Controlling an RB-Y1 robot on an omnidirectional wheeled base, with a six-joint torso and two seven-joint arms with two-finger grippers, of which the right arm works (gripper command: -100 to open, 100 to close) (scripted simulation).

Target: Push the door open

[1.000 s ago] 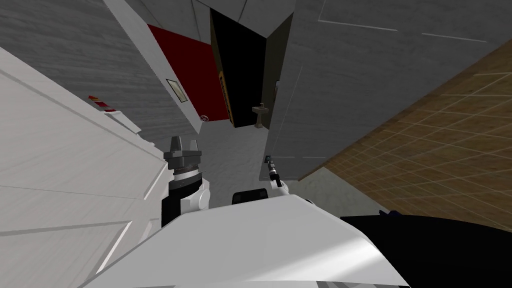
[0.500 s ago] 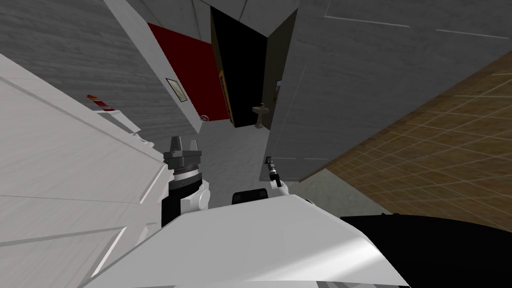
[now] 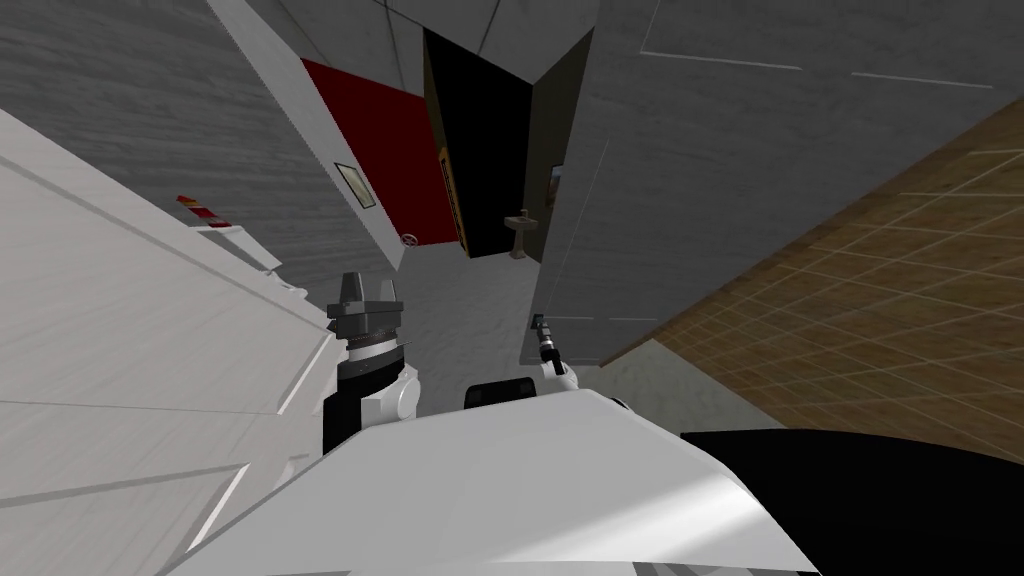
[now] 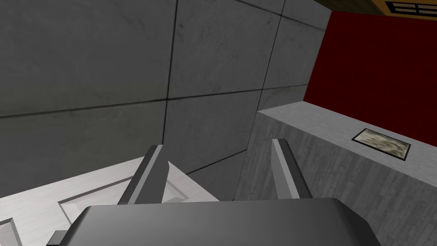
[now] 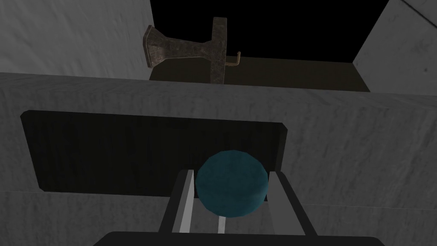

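Right gripper (image 5: 231,173) is clamping the teal knob (image 5: 231,190) on the grey door (image 5: 362,141). Left gripper (image 4: 217,144) is hovering, fingers spread apart

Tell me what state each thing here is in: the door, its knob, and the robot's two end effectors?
Grey door: ajar, its latch edge swung free, with a black area showing past it.
Right end effector: shut on the teal knob.
Teal knob: pinched from both sides by the fingers, at the door's edge.
Left end effector: open, holding nothing.
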